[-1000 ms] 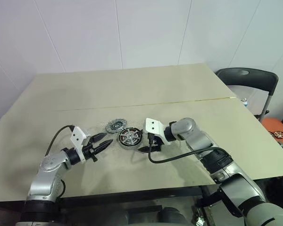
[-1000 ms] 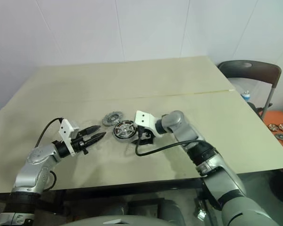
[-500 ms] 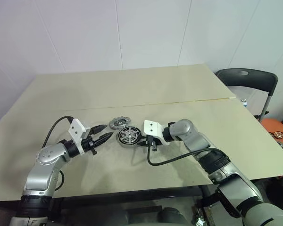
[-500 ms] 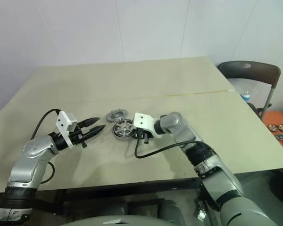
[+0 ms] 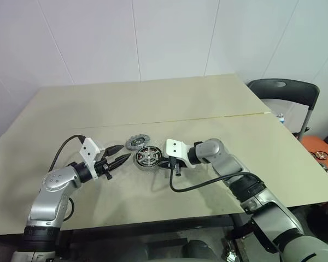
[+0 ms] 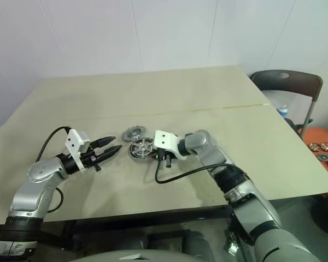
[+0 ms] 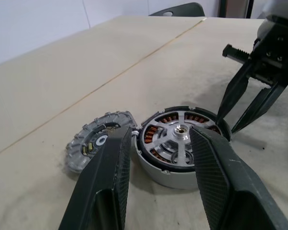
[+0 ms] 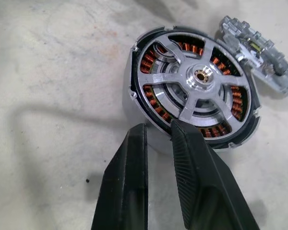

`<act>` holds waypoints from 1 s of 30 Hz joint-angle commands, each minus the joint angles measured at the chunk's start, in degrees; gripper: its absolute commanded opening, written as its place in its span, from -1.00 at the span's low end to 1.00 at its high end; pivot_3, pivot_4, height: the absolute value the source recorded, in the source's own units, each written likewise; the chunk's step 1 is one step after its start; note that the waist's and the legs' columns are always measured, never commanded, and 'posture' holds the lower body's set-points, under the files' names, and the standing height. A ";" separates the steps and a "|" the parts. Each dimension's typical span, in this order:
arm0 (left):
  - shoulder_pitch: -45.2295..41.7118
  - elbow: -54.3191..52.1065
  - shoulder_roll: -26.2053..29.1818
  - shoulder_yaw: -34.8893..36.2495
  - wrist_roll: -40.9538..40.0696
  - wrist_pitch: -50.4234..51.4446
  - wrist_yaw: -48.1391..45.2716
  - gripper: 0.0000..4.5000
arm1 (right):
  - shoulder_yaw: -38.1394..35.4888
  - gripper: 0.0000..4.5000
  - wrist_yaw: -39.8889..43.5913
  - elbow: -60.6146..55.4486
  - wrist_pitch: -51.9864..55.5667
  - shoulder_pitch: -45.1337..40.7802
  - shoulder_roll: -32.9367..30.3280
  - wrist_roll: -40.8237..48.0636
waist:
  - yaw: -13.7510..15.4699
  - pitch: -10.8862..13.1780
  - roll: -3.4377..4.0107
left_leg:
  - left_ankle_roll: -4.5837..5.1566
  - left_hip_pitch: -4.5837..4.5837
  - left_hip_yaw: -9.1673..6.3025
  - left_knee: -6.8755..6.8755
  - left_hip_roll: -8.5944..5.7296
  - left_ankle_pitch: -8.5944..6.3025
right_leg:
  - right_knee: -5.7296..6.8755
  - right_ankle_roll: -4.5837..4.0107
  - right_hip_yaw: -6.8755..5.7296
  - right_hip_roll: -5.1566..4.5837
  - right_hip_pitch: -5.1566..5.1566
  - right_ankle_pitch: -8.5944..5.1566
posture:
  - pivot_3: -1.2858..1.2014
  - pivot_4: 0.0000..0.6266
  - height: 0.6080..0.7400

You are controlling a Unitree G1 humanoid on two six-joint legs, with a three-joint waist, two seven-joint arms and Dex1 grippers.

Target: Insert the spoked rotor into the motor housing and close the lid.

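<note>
The motor housing (image 7: 158, 168) sits mid-table, its copper windings ringing a silver centre. The spoked rotor (image 8: 200, 75) lies inside it, silver spokes and hub facing up. The notched grey lid (image 5: 135, 143) rests on the table just behind the housing, by its rim. My left gripper (image 5: 123, 153) hovers left of the housing, pointing at it, open with nothing between its fingers (image 7: 105, 191). My right gripper (image 5: 169, 165) points down at the housing's right rim. Its fingers (image 8: 129, 182) are drawn together to a narrow slit and hold nothing.
A black cable (image 5: 191, 186) loops over the table in front of my right gripper. A dark chair (image 5: 287, 90) stands off the table's far right corner. More discs lie on an orange surface (image 6: 323, 150) at the right edge. A seam (image 5: 208, 117) crosses the tabletop.
My right gripper's fingers, spread wide a second ago, have come together beside the housing. The left gripper has stayed open in about the same spot.
</note>
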 commanded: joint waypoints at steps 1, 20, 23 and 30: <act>-0.73 -0.17 0.03 -0.05 0.31 -0.72 0.23 -0.09 | 1.06 -0.23 -1.26 0.44 -2.69 -2.99 0.27 -2.80 | 0.06 0.00 0.00 | -0.01 0.00 0.00 0.01 0.00 0.01 | 0.04 0.00 0.00 0.00 -0.01 0.00 | 0.03 -1.00 1.00; -0.96 0.10 -0.71 0.00 0.88 -1.04 1.08 -0.09 | 9.45 -0.89 2.44 3.19 -14.47 -7.08 -0.14 -13.70 | -0.71 -0.05 -0.13 | -0.06 0.11 0.04 0.04 0.02 0.04 | 0.18 0.00 0.02 0.05 0.01 0.00 | 0.03 -1.00 1.00; -0.96 0.10 -0.87 -0.02 1.03 -1.07 1.33 -0.09 | 9.28 -0.89 3.29 3.00 -15.52 -7.39 -0.43 -13.79 | -0.88 -0.05 -0.15 | -0.06 0.11 0.04 0.05 0.01 0.04 | 0.17 0.00 0.02 0.04 0.03 0.00 | 0.03 -1.00 1.00; -0.61 0.92 -1.12 -0.24 1.50 -1.51 1.85 -0.09 | 7.36 -0.89 8.30 -1.39 -13.86 -8.07 -0.79 -10.42 | -0.88 -0.04 -0.15 | -0.06 0.05 0.03 0.03 0.00 0.04 | 0.15 -0.01 0.02 0.03 -0.03 0.00 | 0.03 -1.00 1.00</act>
